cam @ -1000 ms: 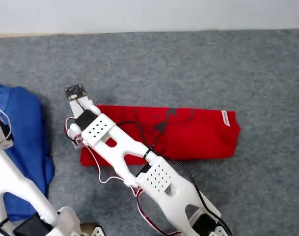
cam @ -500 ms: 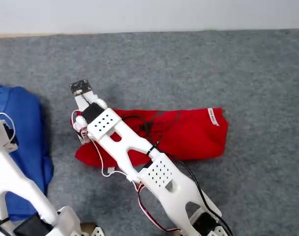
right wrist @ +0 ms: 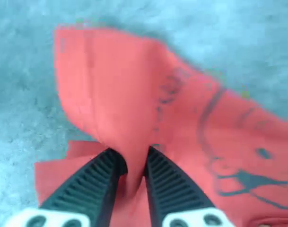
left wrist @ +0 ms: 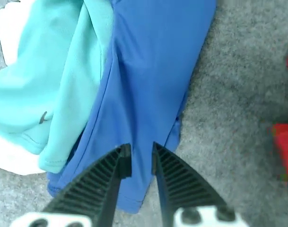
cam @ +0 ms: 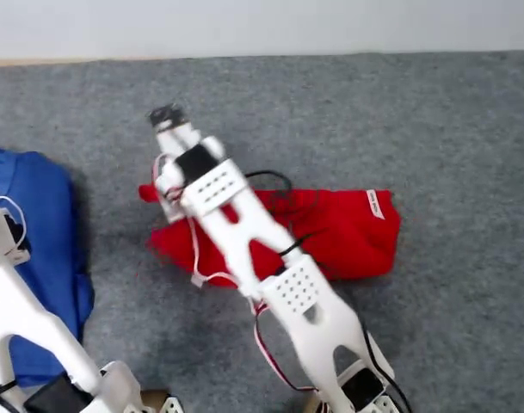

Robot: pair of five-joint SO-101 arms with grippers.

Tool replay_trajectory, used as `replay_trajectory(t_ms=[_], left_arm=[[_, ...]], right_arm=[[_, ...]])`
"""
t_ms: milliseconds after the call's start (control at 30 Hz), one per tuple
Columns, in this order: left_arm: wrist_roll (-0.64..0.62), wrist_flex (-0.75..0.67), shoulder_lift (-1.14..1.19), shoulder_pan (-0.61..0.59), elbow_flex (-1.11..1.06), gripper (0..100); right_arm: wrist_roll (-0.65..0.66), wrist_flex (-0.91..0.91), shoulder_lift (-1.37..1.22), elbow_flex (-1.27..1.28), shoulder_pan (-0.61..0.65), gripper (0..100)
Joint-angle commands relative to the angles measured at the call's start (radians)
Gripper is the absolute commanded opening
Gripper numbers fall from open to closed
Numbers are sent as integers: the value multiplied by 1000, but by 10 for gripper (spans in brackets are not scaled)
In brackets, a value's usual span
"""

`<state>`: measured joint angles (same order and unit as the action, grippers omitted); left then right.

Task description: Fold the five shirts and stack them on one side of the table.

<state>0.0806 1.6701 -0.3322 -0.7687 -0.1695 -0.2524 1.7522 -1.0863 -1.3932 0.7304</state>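
Red fabric shirt (cam: pixel 339 237) is seen at the centre of the high view, folded into a long band laid across the grey felt-covered desk (cam: pixel 373 112). A dark line print is carried on its upper face, and a small white label (cam: pixel 373 205) is seen at its right end. The right end is flat and squared. The left end is bunched, with one corner raised off the desk. In the right wrist view the right gripper (right wrist: pixel 134 163) is shown with jaws clamped on a pinched ridge of the red fabric, which rises as a peaked flap beyond the jaws.

Blue fabric shirt (cam: pixel 38 224) is laid at the left edge of the high view, well apart from the red one. In the left wrist view the left gripper (left wrist: pixel 141 156) is held over its blue cloth, jaws a narrow gap apart with nothing between them. A turquoise shirt (left wrist: pixel 63 71) is lapped over the blue one at upper left, with white cloth (left wrist: pixel 11 28) beside it.
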Motion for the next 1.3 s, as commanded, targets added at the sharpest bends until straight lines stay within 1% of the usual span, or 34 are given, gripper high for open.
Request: replay_trajectory(t_ms=[0, 67, 233, 333, 533, 700, 867, 1100, 1267], left_arm=[[2, -35, -37, 3, 7, 90], [2, -40, -37, 3, 7, 90], [0, -44, -37, 3, 7, 90], [0, -44, -37, 3, 7, 90], [0, -46, -37, 3, 7, 90], [0, -46, -37, 3, 7, 90], [0, -49, -37, 3, 7, 90], [0, -58, -37, 5, 4, 90], [0, -54, -37, 5, 2, 90]], right_arm=[[18, 47, 183, 61, -70, 8], [35, 47, 268, 155, -87, 8], [43, 45, 519, 483, -111, 8], [43, 44, 647, 667, -147, 8], [63, 42, 788, 905, -289, 8], [170, 42, 794, 971, -426, 8], [281, 41, 792, 991, -526, 8], [367, -13, 792, 1036, -625, 8], [382, -70, 792, 1096, -664, 8]])
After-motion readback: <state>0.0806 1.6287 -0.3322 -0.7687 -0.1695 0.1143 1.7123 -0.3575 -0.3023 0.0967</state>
